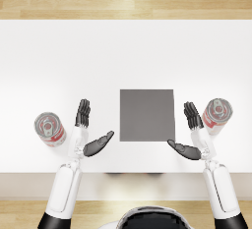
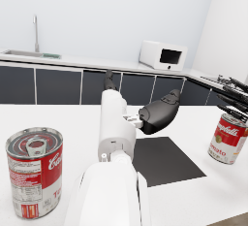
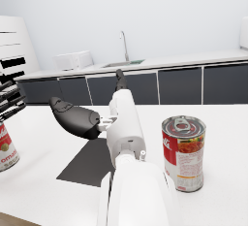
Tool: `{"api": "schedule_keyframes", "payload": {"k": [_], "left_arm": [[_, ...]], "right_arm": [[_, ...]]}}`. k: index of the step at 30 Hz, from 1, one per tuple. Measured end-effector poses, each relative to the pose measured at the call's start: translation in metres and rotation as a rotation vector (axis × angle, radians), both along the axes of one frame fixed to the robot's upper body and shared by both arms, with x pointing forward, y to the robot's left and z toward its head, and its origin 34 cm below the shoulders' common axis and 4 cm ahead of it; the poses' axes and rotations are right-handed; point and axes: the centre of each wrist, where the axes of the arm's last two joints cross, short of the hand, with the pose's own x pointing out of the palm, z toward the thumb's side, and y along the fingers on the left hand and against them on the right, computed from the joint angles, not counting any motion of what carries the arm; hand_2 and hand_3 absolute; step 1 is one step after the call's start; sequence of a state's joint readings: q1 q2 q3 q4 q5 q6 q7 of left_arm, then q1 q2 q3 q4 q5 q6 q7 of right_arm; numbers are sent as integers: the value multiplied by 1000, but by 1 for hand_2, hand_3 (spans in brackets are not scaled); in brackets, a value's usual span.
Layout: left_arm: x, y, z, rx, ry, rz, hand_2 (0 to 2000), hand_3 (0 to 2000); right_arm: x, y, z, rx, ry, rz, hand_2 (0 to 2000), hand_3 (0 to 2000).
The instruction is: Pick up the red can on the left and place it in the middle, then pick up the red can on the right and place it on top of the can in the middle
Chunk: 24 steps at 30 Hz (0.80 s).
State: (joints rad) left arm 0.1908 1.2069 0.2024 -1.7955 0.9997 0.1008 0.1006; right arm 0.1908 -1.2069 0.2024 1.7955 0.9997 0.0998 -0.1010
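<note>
Labels are mostly a blur: on the left red can (image 2: 34,170) I can only make out what looks like the start of a white script word cut off by the curve plus unreadable fine print, and the right red can (image 3: 183,152) shows a picture but no legible text, though the left wrist view catches "tomato" on it. Both cans stand upright on the white table (image 1: 126,56), either side of the grey mat (image 1: 147,114) in the middle. The left hand (image 1: 88,132) and right hand (image 1: 191,134) both hover with fingers spread, holding nothing, each just inside its can.
</note>
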Motion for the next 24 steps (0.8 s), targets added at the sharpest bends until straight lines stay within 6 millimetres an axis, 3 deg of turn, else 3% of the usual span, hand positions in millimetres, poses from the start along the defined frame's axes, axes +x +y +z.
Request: {"api": "schedule_keyframes", "payload": {"k": [19, 24], "left_arm": [[0, 0, 0, 0, 0, 0, 0, 0], [-5, 2, 2, 28, -120, -39, 0, 0]], "right_arm": [[0, 0, 0, 0, 0, 0, 0, 0], [-7, 2, 4, 27, -90, -92, 0, 0]]}}
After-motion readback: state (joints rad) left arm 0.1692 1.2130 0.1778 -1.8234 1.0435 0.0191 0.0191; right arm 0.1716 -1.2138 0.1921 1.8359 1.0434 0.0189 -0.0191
